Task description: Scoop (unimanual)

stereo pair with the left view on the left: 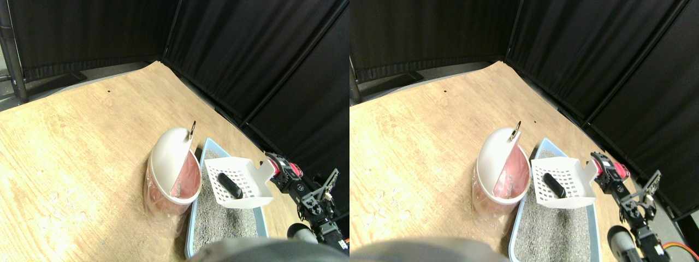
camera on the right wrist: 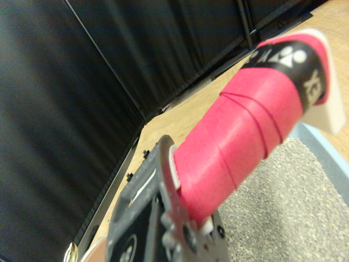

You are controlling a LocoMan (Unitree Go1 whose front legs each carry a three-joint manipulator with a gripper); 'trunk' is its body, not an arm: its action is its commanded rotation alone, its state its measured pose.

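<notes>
Scoop of white slotted plastic (stereo pair with the left view on the left: 240, 180) hangs in the air above the grey litter in the light-blue tray (stereo pair with the left view on the left: 210, 148), its pink-wrapped handle (camera on the right wrist: 245, 136) clamped in the right gripper (stereo pair with the left view on the left: 281, 172). A black lump (stereo pair with the left view on the left: 230, 185) lies in its basket. From the gripper the scoop's long axis runs left toward the white swing-lid bin with a pink liner (stereo pair with the left view on the left: 172, 169), just beside the tray. Only the stereo pair view shows bin and lump; the wrist view shows the handle against the jaw.
</notes>
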